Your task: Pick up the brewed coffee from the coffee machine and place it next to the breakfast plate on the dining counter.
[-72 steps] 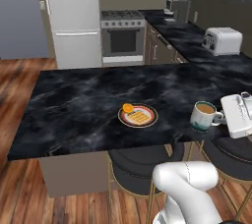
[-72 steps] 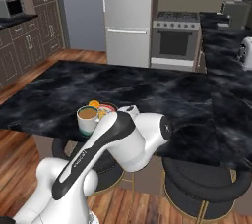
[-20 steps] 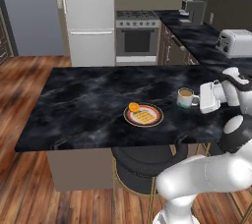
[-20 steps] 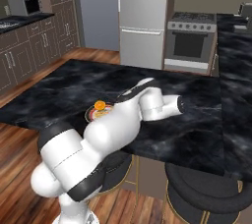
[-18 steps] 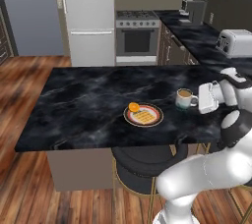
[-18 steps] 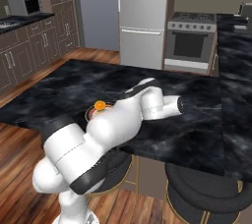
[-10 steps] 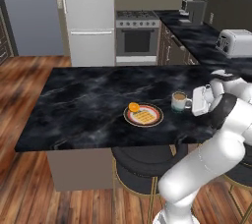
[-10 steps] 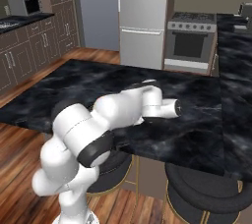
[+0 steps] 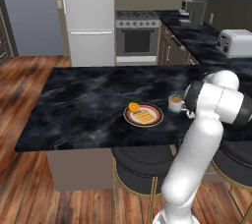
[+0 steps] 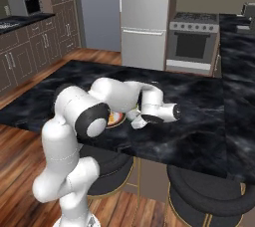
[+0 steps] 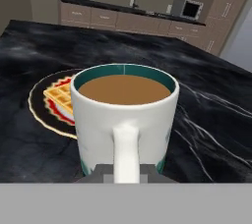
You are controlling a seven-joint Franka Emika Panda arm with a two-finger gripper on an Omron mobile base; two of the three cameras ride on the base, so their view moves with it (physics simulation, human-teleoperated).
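White mug of brewed coffee (image 11: 124,115) stands upright on your dining counter (image 9: 83,105), just right of the breakfast plate (image 9: 143,115) (waffle and orange slice aboard). Your gripper (image 11: 124,170) sits at the handle, fingers (image 11: 101,171) either side of it and closed on it.

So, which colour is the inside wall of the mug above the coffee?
Teal green, above the light brown coffee in the white mug; the hand view shows it best.
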